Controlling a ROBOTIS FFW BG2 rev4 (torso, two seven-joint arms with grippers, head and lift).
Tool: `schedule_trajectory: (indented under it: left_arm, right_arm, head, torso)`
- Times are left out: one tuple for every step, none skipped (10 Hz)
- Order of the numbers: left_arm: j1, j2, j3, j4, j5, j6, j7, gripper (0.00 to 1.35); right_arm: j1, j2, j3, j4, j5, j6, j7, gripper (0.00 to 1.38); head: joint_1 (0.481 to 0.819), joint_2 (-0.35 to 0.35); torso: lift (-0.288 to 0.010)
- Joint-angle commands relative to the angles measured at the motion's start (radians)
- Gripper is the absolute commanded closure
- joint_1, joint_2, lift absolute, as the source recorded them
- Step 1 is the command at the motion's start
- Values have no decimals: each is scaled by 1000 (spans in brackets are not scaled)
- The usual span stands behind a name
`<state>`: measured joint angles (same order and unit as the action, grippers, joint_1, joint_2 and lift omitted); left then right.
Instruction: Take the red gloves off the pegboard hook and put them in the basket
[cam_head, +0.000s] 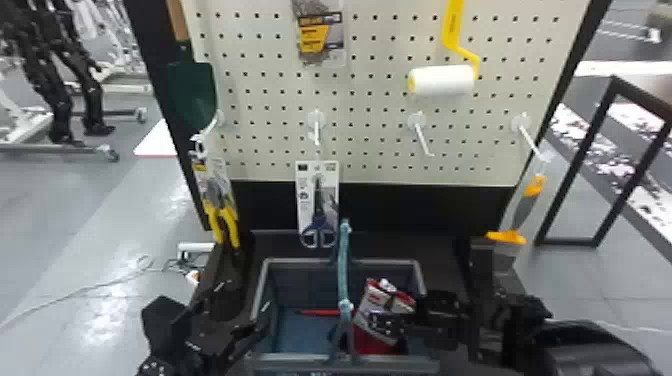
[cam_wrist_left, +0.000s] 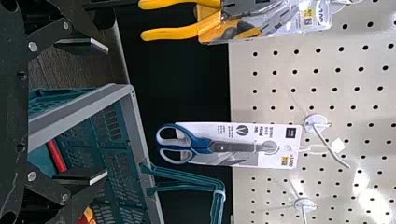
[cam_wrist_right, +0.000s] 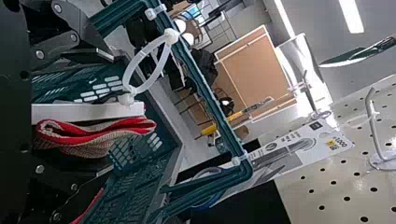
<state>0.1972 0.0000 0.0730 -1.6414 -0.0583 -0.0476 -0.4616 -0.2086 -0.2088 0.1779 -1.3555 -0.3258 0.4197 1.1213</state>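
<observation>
Low beside the basket's left wall, the left gripper (cam_wrist_left: 107, 110) had its fingers spread around nothing, probably kept aside so the other arm could work. The basket (cam_head: 300, 261) sat below the pegboard (cam_head: 380, 140), presumably to receive things from the hooks. A thin red item (cam_head: 320, 313) lay in its left part, and the raised handle (cam_head: 343, 260) crossed the middle, splitting the opening, which likely explained why the gloves went to its right. The red gloves (cam_wrist_right: 95, 140), folded against a white card (cam_wrist_right: 88, 112), were inside the basket's right part, between the fingers of the right gripper (cam_wrist_right: 111, 114); those fingers stood apart, seemingly letting the gloves settle. The gloves' long axis slanted down from the board side towards the near rim; which way the fingertips of the gloves pointed could not be told.
</observation>
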Motion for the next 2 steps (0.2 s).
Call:
schedule_trajectory:
  left_arm:
    - [-1, -3, -1, 0, 0, 2, 0, 354]
    - [-1, -3, -1, 0, 0, 0, 0, 354]
  right_arm:
    - [-2, 0, 0, 1, -2, -2, 0, 452]
    - [-3, 0, 0, 1, -4, -4, 0, 452]
  head:
    - [549, 0]
    - [549, 0]
  torso:
    - [-100]
    - [-100]
